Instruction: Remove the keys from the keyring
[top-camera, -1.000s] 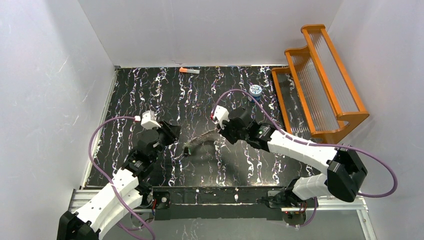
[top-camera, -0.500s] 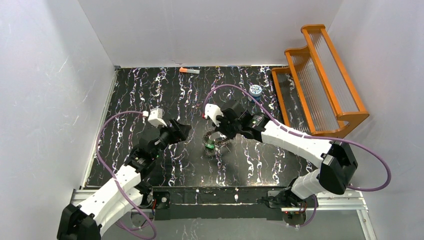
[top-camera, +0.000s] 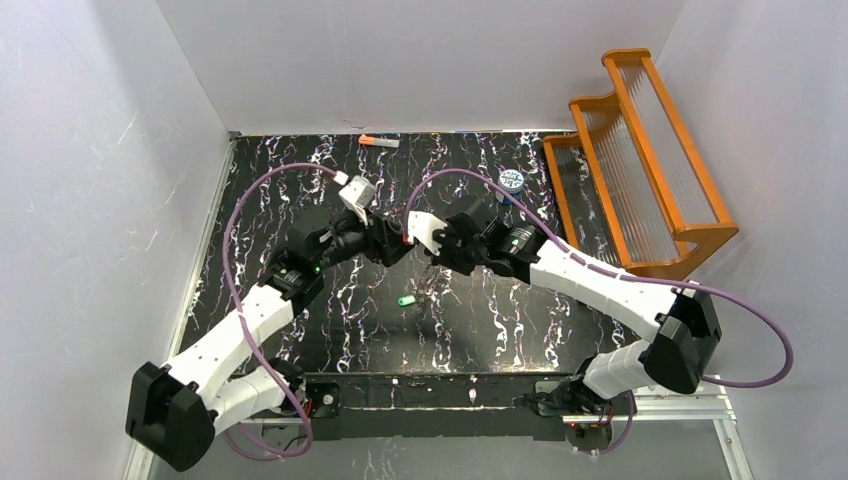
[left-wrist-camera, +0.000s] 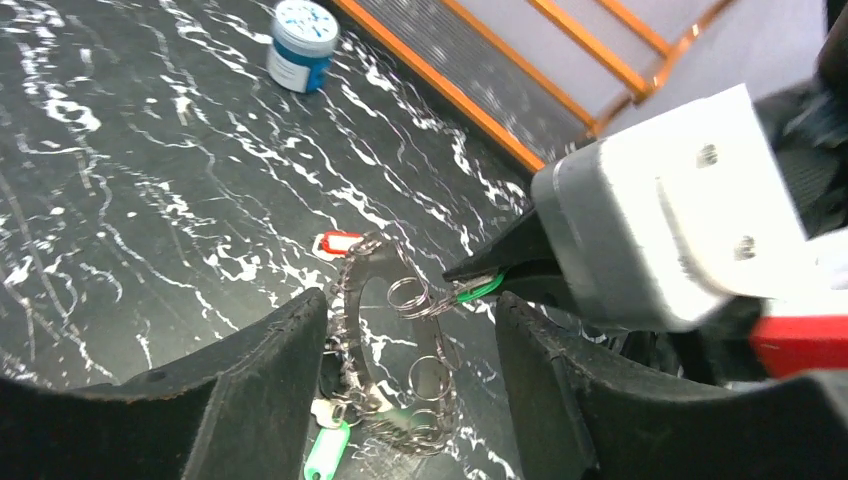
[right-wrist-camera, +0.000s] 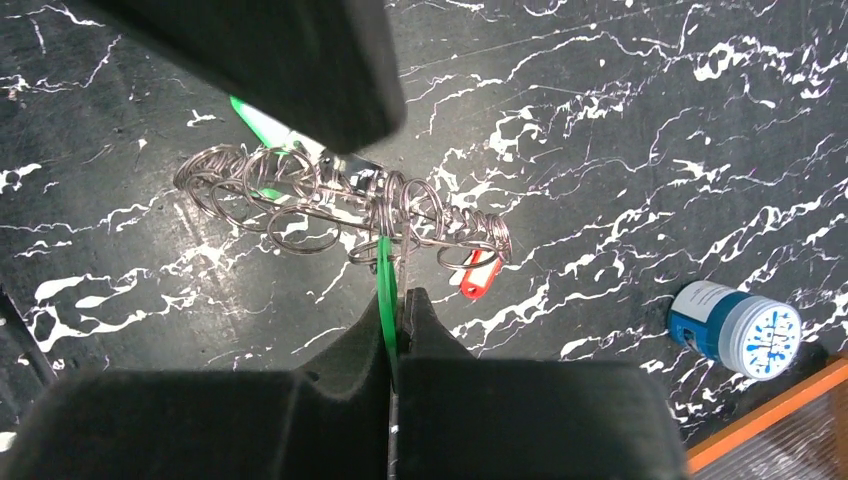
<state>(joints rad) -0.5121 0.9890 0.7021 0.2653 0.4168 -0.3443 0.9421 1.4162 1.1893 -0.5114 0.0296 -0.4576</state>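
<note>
The keyring is a dark toothed ring carrying several wire split rings. It hangs off the table, edge-on in the right wrist view. My right gripper is shut on a green key joined to the ring; its tips also show in the left wrist view. A red key and a second green key dangle from the ring; the green one shows in the top view. My left gripper is open, its fingers above and short of the ring, not touching it.
A blue-and-white canister stands at the back right, beside the orange wooden rack. An orange-and-grey stick lies at the far edge. White walls close in the black marbled table.
My left arm has swung forward and right until its open fingers are near the ring, above it. My right gripper has shifted slightly left and up, holding the key.
</note>
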